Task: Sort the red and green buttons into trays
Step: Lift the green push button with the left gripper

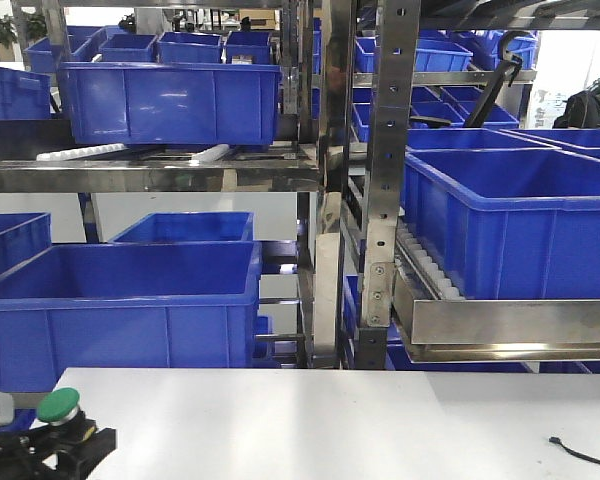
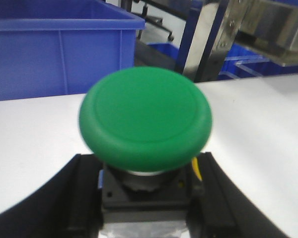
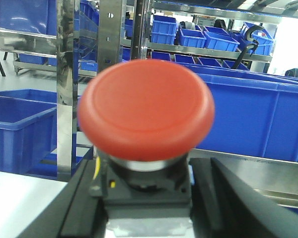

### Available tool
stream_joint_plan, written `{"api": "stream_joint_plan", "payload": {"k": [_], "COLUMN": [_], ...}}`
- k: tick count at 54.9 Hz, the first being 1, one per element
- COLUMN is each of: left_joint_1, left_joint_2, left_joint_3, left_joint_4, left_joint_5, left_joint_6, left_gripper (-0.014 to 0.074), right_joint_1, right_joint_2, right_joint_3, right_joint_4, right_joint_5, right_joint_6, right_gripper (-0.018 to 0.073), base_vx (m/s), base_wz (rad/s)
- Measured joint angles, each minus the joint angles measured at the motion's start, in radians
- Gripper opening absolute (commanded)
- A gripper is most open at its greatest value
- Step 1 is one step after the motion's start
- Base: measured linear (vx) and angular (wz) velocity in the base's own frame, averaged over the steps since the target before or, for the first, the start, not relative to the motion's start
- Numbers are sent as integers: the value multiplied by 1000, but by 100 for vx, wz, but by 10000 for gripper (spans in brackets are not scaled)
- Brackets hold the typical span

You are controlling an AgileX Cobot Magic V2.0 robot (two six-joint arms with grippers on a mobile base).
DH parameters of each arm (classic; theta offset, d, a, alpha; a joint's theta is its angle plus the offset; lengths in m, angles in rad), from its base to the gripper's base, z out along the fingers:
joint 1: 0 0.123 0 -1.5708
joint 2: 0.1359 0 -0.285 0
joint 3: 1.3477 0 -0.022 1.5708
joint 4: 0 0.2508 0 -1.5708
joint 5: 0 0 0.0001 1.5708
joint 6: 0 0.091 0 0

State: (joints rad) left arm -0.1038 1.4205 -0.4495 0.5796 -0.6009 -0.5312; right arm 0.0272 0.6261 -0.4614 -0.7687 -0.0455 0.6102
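Left wrist view: my left fingers (image 2: 59, 198) pinch the green button (image 2: 145, 121) by its black base (image 2: 144, 201), cap up, above the white table (image 2: 30, 129). Right wrist view: my right fingers (image 3: 238, 203) clamp the red button (image 3: 145, 109) the same way, with blue bins (image 3: 248, 114) behind at 3 o'clock. From the front, the green button sits at 7 o'clock; the red one is out of frame. I judge both light, rigid plastic. The smooth domed caps would slip, so the square base is the place to grip. A yellow mark (image 2: 196, 168) shows at 4 o'clock under the green cap; no lettering is readable. Neither tray is in view.
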Motion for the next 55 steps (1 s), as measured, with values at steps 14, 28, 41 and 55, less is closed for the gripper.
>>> {"api": "stream_joint_plan", "payload": {"k": [14,28,41,55], "left_joint_1": [0,-21,-67,-90], "left_joint_2": [-351,-589,-727,-795], "left_joint_3": [10,13,15,15], "left_joint_4": [201,258,253,227], "left_joint_5": [405,632,788,805], "left_joint_6": [-234,-375,-341,-336], "left_gripper": [1,1,1,1], "right_joint_1": [0,0,0,0], "right_joint_2": [0,0,0,0], "right_joint_3": [0,0,0,0], "right_joint_4": [0,0,0,0], "right_joint_5": [0,0,0,0], "right_joint_6": [0,0,0,0], "right_gripper": [-9,-9,-9,-9], "base_vx": [0,0,0,0], "base_wz": [0,0,0,0]}}
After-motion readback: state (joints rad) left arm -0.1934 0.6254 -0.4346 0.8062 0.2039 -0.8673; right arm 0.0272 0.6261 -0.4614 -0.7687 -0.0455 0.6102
